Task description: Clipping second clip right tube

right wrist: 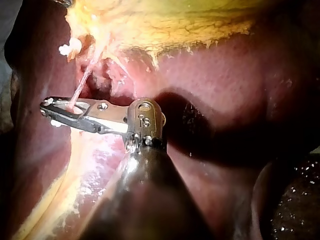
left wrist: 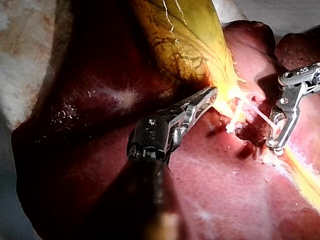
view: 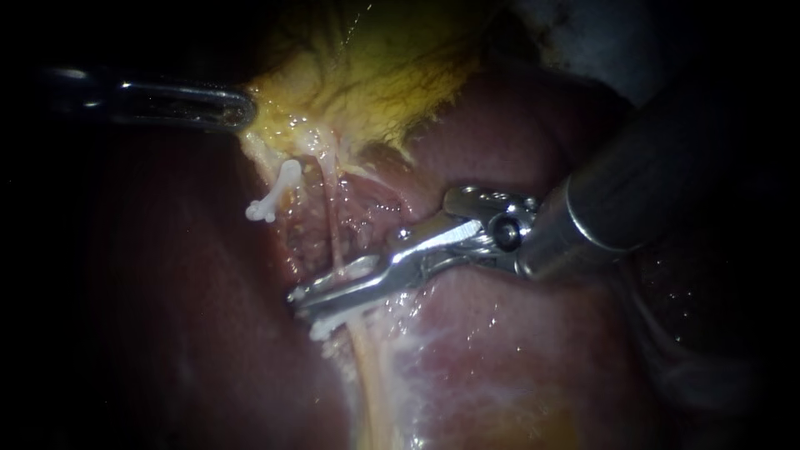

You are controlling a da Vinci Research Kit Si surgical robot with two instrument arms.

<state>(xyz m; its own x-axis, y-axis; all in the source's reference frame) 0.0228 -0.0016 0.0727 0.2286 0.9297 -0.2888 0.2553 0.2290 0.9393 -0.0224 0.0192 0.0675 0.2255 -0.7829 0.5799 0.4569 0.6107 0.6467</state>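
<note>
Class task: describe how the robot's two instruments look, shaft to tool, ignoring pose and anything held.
The left instrument has a dark round shaft, a dark wrist joint with a pale pin, and a slim silver tool of two slotted jaws. The right instrument has a dark-grey shaft, a shiny steel hinge with round rivets, and flat bright-metal jaws.
</note>
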